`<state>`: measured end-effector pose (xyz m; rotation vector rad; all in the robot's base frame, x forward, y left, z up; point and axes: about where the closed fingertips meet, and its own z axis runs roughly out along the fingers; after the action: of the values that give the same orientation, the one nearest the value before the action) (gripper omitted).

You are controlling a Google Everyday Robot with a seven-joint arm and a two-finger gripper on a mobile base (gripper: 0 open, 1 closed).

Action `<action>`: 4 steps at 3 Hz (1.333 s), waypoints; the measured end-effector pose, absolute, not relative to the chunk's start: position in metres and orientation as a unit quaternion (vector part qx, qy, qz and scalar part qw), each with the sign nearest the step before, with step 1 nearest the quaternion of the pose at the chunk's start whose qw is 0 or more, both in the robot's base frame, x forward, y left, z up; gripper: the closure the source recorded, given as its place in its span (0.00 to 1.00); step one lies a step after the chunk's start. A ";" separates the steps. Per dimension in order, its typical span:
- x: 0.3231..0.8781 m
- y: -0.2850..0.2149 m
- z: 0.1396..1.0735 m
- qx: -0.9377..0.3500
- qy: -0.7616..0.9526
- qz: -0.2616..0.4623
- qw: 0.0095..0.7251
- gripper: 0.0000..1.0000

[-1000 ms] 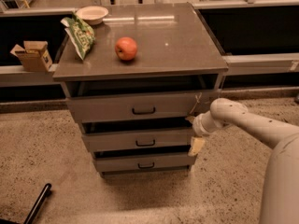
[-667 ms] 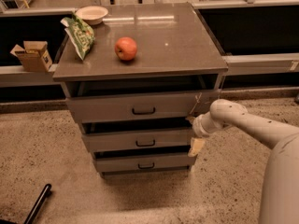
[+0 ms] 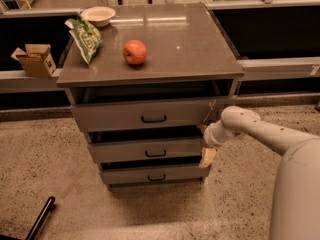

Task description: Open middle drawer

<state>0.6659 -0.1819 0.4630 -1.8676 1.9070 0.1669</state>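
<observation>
Floor, far left: a dark rod [image 3: 40, 218] is noted lying at an angle, well apart from the cabinet.

Ledge behind, left: an open cardboard box [image 3: 34, 59] is seen.

Tabletop [image 3: 195, 39] of the grey cabinet: a green snack bag [image 3: 85, 36] is set at the left edge, a pale bowl [image 3: 98, 15] just behind it, and a red apple [image 3: 134, 52] near the middle. The right half is left bare.

Cabinet front: three drawers are stacked. The top drawer [image 3: 115, 116] is drawn out a little, and a dark gap is shown above it. The middle drawer [image 3: 120, 151] is found directly below, second of the three, with its small dark loop handle [image 3: 155, 153] at centre. A shadowed gap above its front suggests it is partly out, though this may only be the viewing angle. The bottom drawer [image 3: 125, 175] sits lowest.

Right: the claw [image 3: 206, 144] is held at the right end of the middle drawer's front, well off the handle, on the pale arm [image 3: 265, 134] reaching in from the right. The claw is spread, and nothing is gripped.

Risks, as judged: if the drawer is pulled from its end and not its handle, it could be racked and jammed, or contact lost. The top drawer's overhang could be caught on the way out. A jolted cabinet could send the apple rolling.
</observation>
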 end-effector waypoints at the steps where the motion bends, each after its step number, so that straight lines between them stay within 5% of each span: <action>1: 0.673 -0.187 0.441 -0.683 0.698 0.056 0.208 0.00; 2: 0.672 -0.191 0.422 -0.689 0.697 0.072 0.183 0.24; 4: 0.657 -0.182 0.425 -0.706 0.682 0.102 0.163 0.47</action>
<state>0.6571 -0.1821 0.4251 -2.0127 1.9443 0.2918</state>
